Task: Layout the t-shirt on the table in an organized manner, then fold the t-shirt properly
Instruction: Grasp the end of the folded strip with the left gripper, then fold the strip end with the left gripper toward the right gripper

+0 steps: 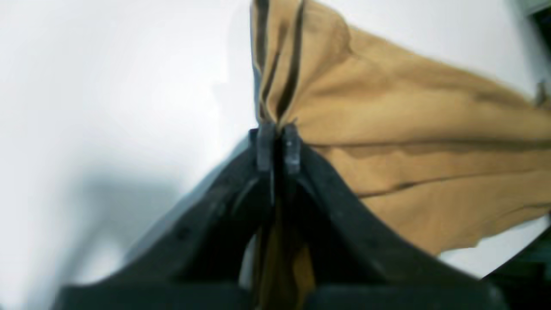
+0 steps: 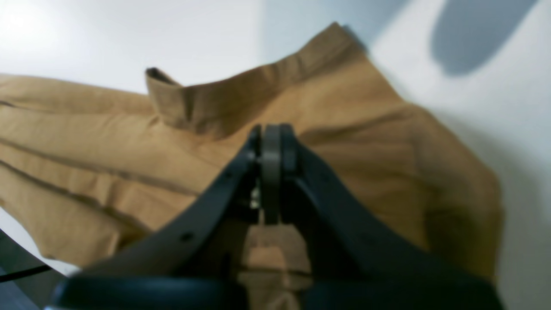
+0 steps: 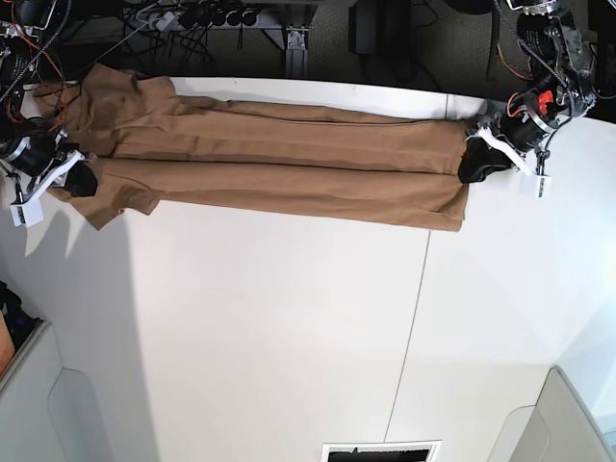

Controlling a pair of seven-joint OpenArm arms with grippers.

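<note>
T-shirt (image 3: 269, 159) lies stretched in a long band across the far side of the table (image 3: 289, 327), w/ lengthwise folds running end to end. Beyond the far table edge: dark background w/ cables (image 3: 192, 14) and frame parts. A thin dark seam (image 3: 414, 318) runs down the table from under the shirt's near edge. Nothing sits on the cloth btwn the two arms.

Left to right in base view: right gripper (image 3: 82, 179) is at the shirt's left end, by the sleeve that pokes out toward the near side. Right wrist view: right gripper (image 2: 271, 142) has its jaws pressed together, smooth tan cloth showing beneath the tips, but it grips nothing; a hemmed band stands up just beyond. Shirt spreads away to both sides, table white past it.

Left gripper (image 3: 474, 164) is at the shirt's right end, on the end edge. Left wrist view: left gripper (image 1: 278, 146) is closed tight, tips pinching a gathered pleat of t-shirt (image 1: 409, 129); cloth also hangs btwn the jaws below. Shirt fans out to the view's right, bare table (image 1: 107, 86) at the left. View is blurred.
</note>
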